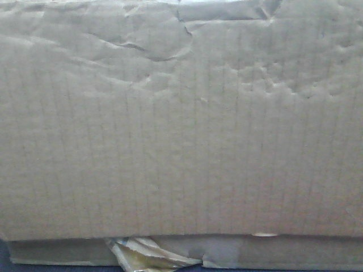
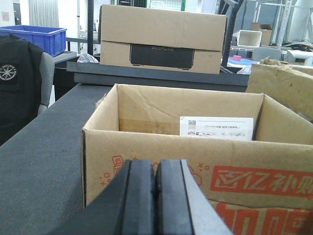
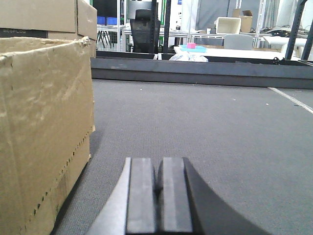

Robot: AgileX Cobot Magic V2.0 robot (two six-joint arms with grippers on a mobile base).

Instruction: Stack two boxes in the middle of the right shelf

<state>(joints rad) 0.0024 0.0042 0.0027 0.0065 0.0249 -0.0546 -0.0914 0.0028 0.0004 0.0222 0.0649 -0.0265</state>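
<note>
A grey felt tabletop [image 3: 220,127], black office chair [image 3: 142,27], blue bin [image 2: 36,36] and white desks [image 3: 234,53] in bright light.

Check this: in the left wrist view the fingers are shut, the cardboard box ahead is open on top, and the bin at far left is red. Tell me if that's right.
One thing is wrong: the bin is blue, not red, as the left wrist view shows. The left fingers are shut and the cardboard box is open on top.
</note>
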